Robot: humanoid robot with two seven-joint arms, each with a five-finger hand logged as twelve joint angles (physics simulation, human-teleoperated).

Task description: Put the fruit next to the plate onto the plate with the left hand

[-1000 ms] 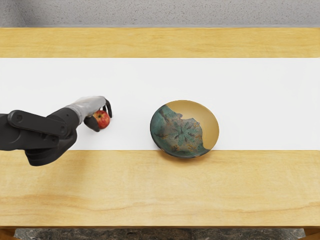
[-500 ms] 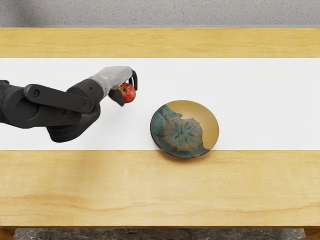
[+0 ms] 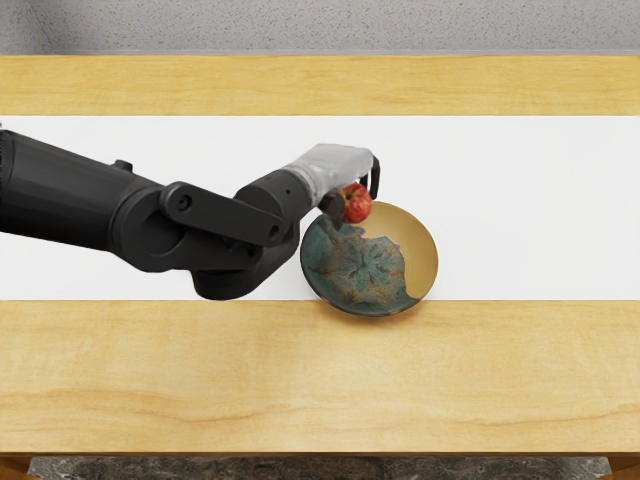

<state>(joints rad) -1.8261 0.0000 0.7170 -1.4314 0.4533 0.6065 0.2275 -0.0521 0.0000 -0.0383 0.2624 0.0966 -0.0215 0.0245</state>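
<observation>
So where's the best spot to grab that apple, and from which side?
Around its middle, from the left and above, as the left hand does now. The apple is small and round, so a hand curled over its sides cups it and leaves its underside free to set on the plate.

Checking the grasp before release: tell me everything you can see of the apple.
The apple is small, round and red with a paler patch. The left hand grips it, dark fingers curled over its top, hiding part of it. It is over the upper-left rim of the plate; whether they touch cannot be told.
</observation>
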